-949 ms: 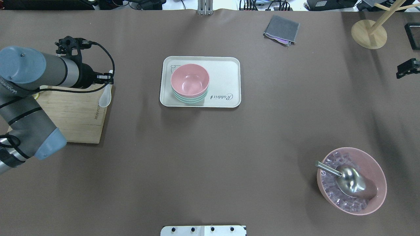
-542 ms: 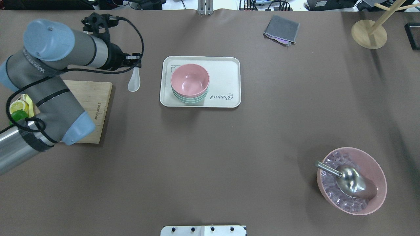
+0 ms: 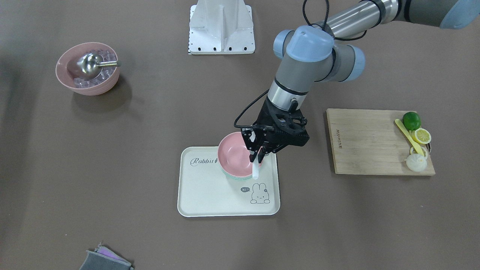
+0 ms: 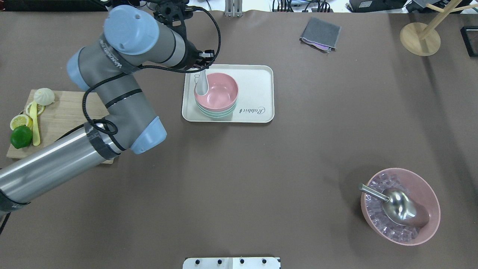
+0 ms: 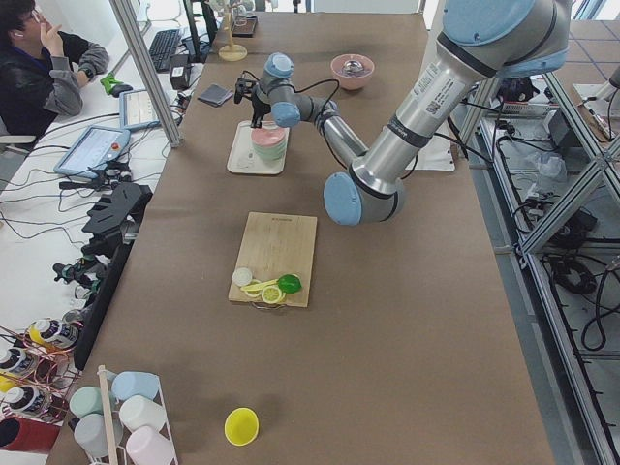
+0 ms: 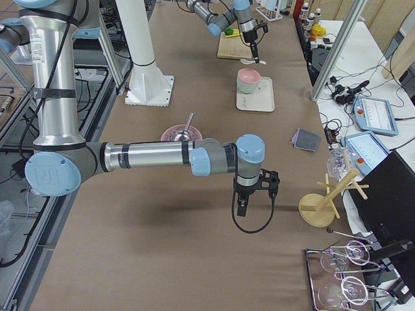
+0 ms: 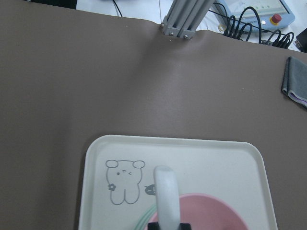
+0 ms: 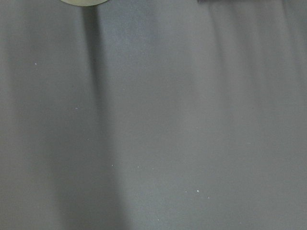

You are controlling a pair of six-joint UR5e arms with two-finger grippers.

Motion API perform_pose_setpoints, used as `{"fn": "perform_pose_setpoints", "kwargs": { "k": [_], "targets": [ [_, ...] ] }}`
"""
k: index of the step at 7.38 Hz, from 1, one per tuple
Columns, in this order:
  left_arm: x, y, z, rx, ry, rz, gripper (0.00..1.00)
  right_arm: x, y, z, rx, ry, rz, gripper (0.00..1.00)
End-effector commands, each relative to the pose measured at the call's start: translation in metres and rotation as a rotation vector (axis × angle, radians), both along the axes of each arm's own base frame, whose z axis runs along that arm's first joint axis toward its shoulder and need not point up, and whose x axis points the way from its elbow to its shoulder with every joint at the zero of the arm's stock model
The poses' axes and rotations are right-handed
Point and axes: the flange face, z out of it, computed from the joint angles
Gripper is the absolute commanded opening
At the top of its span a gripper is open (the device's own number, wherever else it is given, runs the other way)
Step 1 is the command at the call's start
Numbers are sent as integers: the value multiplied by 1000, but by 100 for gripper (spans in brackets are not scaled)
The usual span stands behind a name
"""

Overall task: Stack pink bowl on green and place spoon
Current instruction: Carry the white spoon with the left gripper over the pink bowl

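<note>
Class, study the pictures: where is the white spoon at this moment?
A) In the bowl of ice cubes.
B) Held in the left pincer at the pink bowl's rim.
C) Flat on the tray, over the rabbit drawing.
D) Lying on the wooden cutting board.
B: the left pincer grips the white spoon, which hangs at the edge of the pink bowl.

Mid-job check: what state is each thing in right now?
Pink bowl: nested on the green bowl, empty.
Green bowl: under it, on the tray.
Spoon: held over the pink bowl's rim, not yet released.
Left pincer: shut on the spoon.
Right pincer: seen from the side only; cannot tell.
</note>
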Motion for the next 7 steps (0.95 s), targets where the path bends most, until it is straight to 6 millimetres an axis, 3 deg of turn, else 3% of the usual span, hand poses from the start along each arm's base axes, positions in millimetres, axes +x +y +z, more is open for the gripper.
{"fn": "perform_pose_setpoints", "kwargs": {
  "k": [1, 3, 7],
  "targets": [
    [42, 7, -6, 14, -32, -14, 0, 3, 2, -10, -4, -1, -2, 100],
    [69, 11, -4, 44, -42, -43, 0, 3, 2, -10, -1, -1, -2, 100],
    [79, 10, 12, 44, -46, -38, 0, 3, 3, -9, -4, -1, -2, 100]
  ]
}}
